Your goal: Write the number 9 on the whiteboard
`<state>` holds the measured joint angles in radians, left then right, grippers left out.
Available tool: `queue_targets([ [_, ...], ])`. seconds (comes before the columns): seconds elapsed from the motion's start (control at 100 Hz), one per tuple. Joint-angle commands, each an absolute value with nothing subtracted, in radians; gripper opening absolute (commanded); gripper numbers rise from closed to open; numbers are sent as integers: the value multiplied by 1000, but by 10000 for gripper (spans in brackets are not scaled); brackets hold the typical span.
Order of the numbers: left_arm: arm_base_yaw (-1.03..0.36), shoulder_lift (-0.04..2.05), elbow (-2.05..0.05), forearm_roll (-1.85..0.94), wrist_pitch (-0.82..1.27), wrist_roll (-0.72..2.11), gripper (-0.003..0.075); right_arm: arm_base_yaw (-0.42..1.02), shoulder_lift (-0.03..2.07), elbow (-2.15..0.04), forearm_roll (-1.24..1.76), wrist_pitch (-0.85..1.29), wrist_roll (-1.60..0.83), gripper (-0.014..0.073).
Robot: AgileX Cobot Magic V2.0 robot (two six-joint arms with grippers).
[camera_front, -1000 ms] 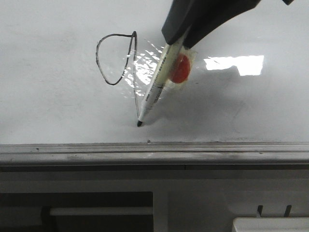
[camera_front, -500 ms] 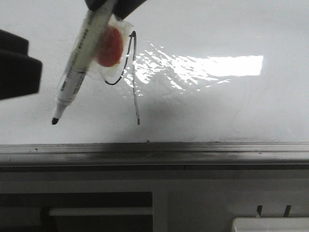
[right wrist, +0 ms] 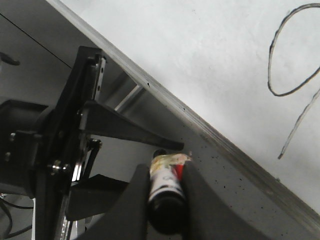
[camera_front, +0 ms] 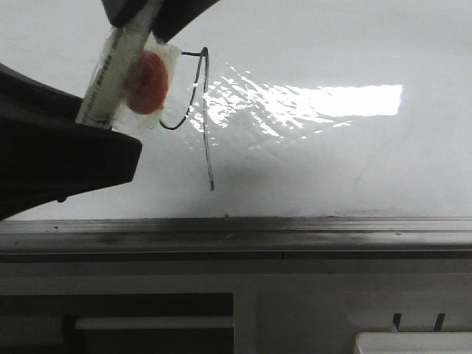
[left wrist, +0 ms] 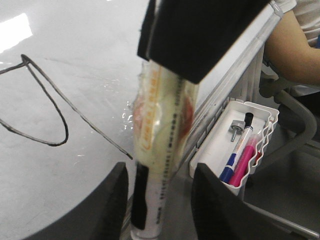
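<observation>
The number 9 is a thin black line on the glossy whiteboard. Its tail shows; its loop is partly hidden behind the marker. My right gripper comes in from the top edge, shut on a white marker pen with a red sticker, lifted off the board left of the 9. My left gripper is open at the left and hides the marker's tip. In the left wrist view its fingers stand either side of the marker with gaps. The right wrist view shows the right gripper clamping the marker.
A grey metal rail runs along the board's lower edge. A white tray with blue and pink pens hangs beside the board. A person's arm is at the far right of the left wrist view. Bright glare lies right of the 9.
The right gripper lifted the marker from the end of the 9's tail and carried it left and up. The left gripper moved in from the left around the marker's lower end.
</observation>
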<state>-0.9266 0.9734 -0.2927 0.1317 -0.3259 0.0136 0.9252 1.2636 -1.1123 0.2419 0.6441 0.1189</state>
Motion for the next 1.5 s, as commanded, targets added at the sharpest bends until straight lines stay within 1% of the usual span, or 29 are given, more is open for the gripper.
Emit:
queue_targets([
  [0.0, -926, 972, -323, 92, -419, 5, 279, 924, 1241, -1141, 253, 589, 117, -69],
  [0.08, -926, 972, -323, 92, -419, 0, 237, 924, 1241, -1141, 253, 596, 117, -69],
  [0.32, -926, 972, -323, 92, -419, 0, -3, 924, 1241, -1139, 217, 618, 117, -69],
  [0.35, -926, 972, -323, 92, -419, 5, -21, 924, 1241, -1139, 217, 621, 117, -69],
  [0.44, -926, 972, -323, 92, -419, 5, -20, 924, 1241, -1139, 210, 621, 117, -57],
  [0.49, -926, 972, -323, 92, -419, 0, -20, 924, 1241, -1139, 210, 625, 107, -10],
  [0.51, -926, 972, -323, 92, -419, 0, -20, 924, 1241, -1139, 210, 627, 96, 22],
  [0.56, -926, 972, -323, 92, -419, 0, -20, 925, 1241, -1139, 207, 628, 70, 122],
  [0.61, -926, 972, -323, 84, -417, 0, -20, 925, 1241, -1136, 202, 624, 70, 262],
  [0.63, -926, 972, -323, 72, -415, 0, -20, 925, 1241, -1136, 200, 621, 70, 296],
  [0.66, -926, 972, -323, 50, -413, 0, -20, 925, 1241, -1135, 200, 619, 70, 372],
  [0.68, -926, 972, -323, 25, -413, 0, -20, 925, 1241, -1133, 199, 617, 70, 408],
  [0.73, -926, 972, -323, -48, -408, 0, -20, 925, 1241, -1133, 197, 617, 70, 454],
  [0.84, -922, 972, -323, -250, -408, 15, -20, 925, 1241, -1133, 197, 617, 70, 435],
  [0.93, -899, 979, -323, -358, -408, 49, -20, 925, 1241, -1133, 197, 613, 70, 409],
  [1.03, -870, 1002, -336, -507, -414, 63, -20, 925, 1241, -1133, 197, 613, 70, 410],
  [1.29, -818, 1119, -399, -580, -407, 78, -20, 925, 1241, -1133, 206, 638, 70, 410],
  [1.49, -790, 1145, -404, -710, -409, 224, -20, 925, 1241, -1133, 206, 665, 70, 410],
])
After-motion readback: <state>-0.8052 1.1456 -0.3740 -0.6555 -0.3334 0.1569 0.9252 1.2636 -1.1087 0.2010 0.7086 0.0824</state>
